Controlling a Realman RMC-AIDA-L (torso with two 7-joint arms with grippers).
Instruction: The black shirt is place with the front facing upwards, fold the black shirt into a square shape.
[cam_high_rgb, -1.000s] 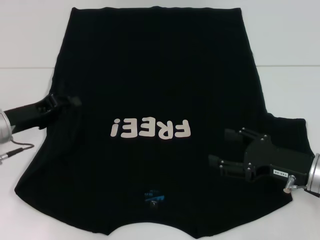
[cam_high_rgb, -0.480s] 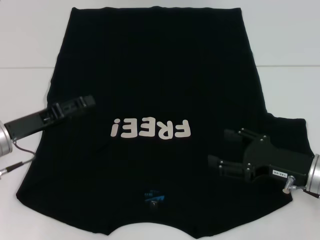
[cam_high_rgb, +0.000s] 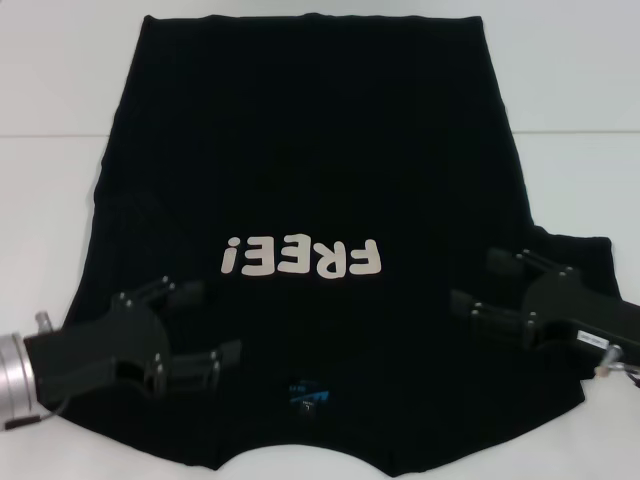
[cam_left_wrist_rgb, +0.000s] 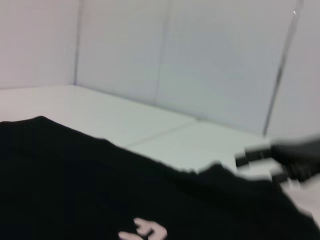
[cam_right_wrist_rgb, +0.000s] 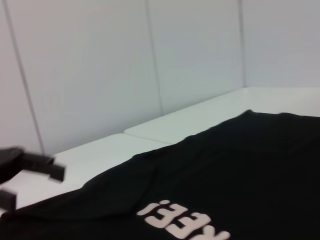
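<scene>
You have the black shirt (cam_high_rgb: 310, 200) spread flat on the white tabletop (cam_high_rgb: 580, 90), front up, filling most of the head view. Its long axis runs straight away from the robot: the collar with the small blue neck label (cam_high_rgb: 305, 395) lies at the near edge, and the hem lies at the far edge. The off-white "FREE!" lettering (cam_high_rgb: 303, 258) therefore reads upside down from the head camera. One short sleeve (cam_high_rgb: 585, 260) sticks out flat on the robot's right; on the robot's left you can see no sleeve spread out past the side edge.

Your left gripper (cam_high_rgb: 205, 322) sits over the near left part of the shirt, below and to the left of the lettering, its fingers pointing toward the shirt's middle. The jaws stand apart with only black cloth showing between them; it holds nothing, and the fingertips are clear of the fabric.

Your right gripper (cam_high_rgb: 478, 280) is over the near right part of the shirt, just beside the sleeve's root, fingers pointing inward toward the lettering. Its jaws are likewise spread and hold nothing.

From each wrist view you see the shirt lying across the tabletop with the other arm's gripper at its far side.
</scene>
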